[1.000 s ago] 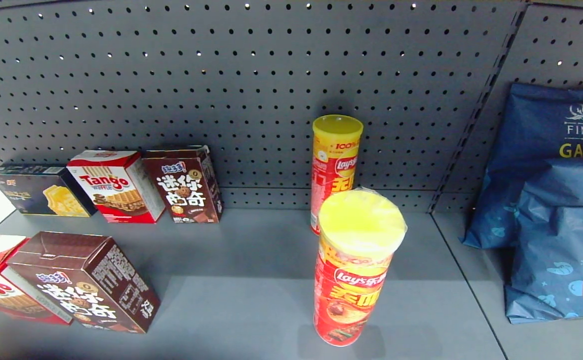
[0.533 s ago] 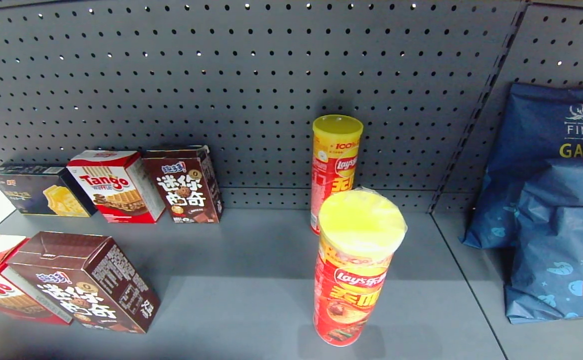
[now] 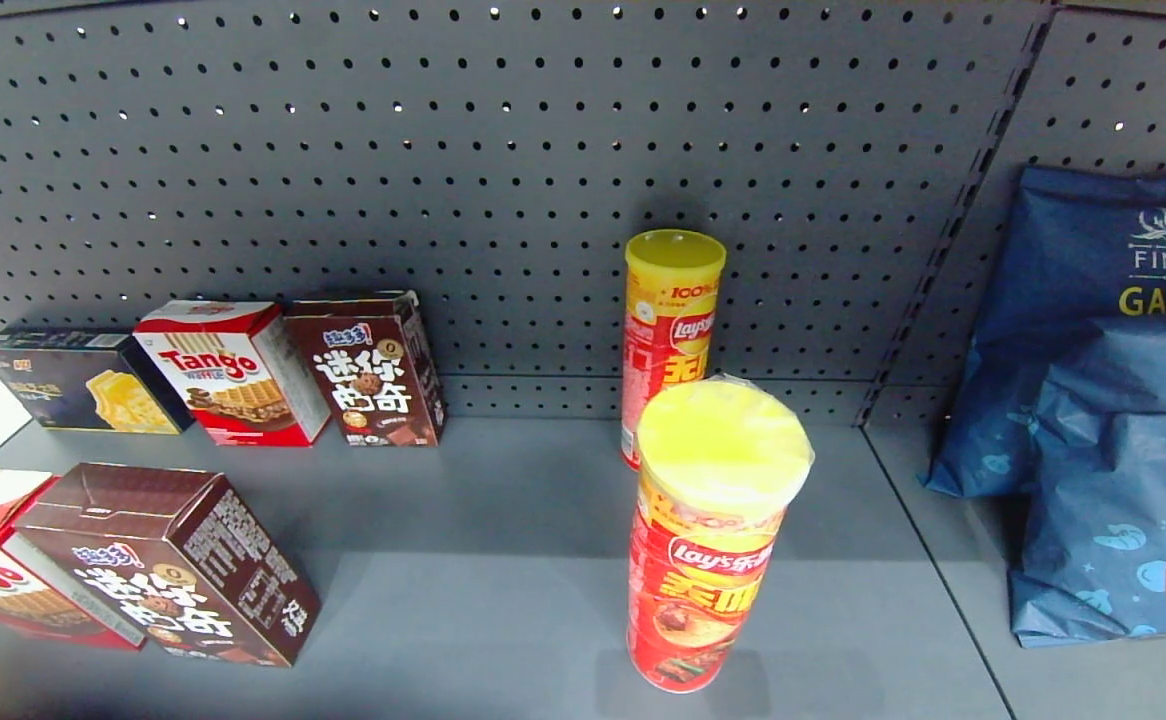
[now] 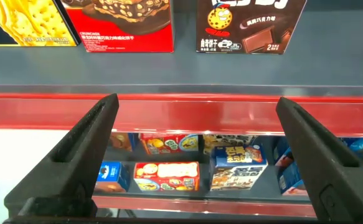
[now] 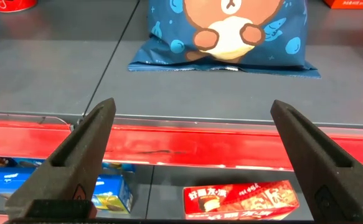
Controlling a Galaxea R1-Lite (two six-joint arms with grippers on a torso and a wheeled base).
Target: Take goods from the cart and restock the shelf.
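Two red chip cans with yellow lids stand upright on the grey shelf [image 3: 503, 520]: one near the front [image 3: 708, 535], one behind it [image 3: 671, 335] by the pegboard. Snack boxes sit at the left: a dark box [image 3: 83, 380], a red wafer box [image 3: 233, 370] and a brown cookie box [image 3: 368, 365] at the back, another brown box [image 3: 168, 560] in front. My left gripper [image 4: 197, 155] is open before the shelf's red front edge [image 4: 193, 115], nothing between its fingers. My right gripper [image 5: 193, 158] is open before the red edge [image 5: 193, 146], below a blue bear bag [image 5: 228, 31].
Blue snack bags [image 3: 1103, 400] fill the shelf's right section, past an upright divider rail [image 3: 943, 260]. Lower shelves hold more boxes [image 4: 169, 177] and a red box [image 5: 240, 199]. Free shelf floor lies between the brown boxes and the cans.
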